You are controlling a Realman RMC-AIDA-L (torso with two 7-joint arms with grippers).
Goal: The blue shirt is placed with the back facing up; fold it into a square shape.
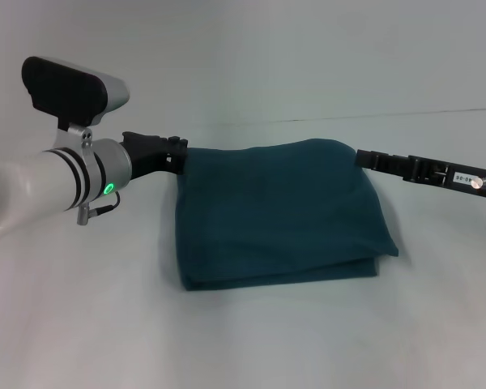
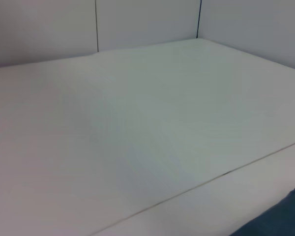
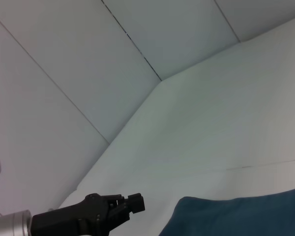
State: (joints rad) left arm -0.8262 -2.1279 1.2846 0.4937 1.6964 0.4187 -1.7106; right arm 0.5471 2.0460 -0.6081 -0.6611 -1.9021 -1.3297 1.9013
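The blue shirt [image 1: 283, 215] lies folded into a rough rectangle in the middle of the white table, plain side up, with layered edges along its near side. My left gripper [image 1: 181, 154] is at the shirt's far left corner, low over the table. The right wrist view shows the left gripper [image 3: 137, 204] a short gap away from the blue shirt [image 3: 246, 216]. My right gripper [image 1: 360, 158] is at the far right corner, well above the cloth edge. A dark corner of the blue shirt [image 2: 285, 216] shows in the left wrist view.
The white table [image 1: 243, 340] spreads all round the shirt, with a thin seam line [image 2: 187, 189] across it. Pale wall panels [image 3: 88, 59] rise behind the table's far edge.
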